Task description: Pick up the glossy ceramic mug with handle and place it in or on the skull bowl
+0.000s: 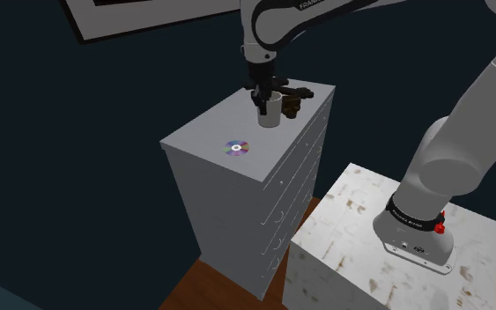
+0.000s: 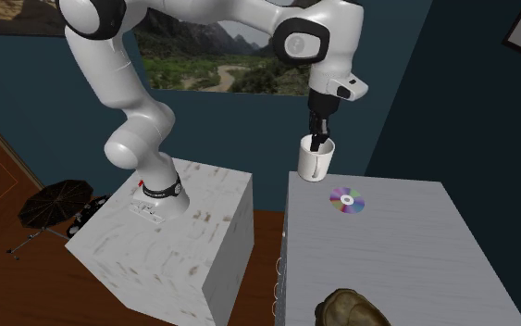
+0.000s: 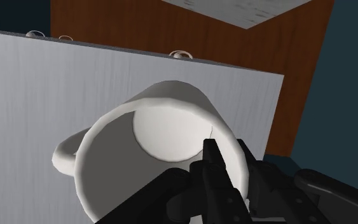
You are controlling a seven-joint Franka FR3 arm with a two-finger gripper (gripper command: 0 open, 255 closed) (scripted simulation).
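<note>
Smooth, faintly glossy mug [image 3: 171, 127].
dresser top [image 1: 206, 132] matt grey w/ fine streaks; disc [image 1: 236, 148] shiny, iridescent; floor [image 1: 203, 284] wood.

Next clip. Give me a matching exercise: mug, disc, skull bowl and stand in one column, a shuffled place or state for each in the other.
1 mug
2 disc
3 skull bowl
4 stand

a under the arm's base, beside the dresser
b brown, on the dresser top
c white, rim clasped by the gripper
d flat on the dresser top, rainbow sheen

Pairs: 1-c, 2-d, 3-b, 4-a
</note>
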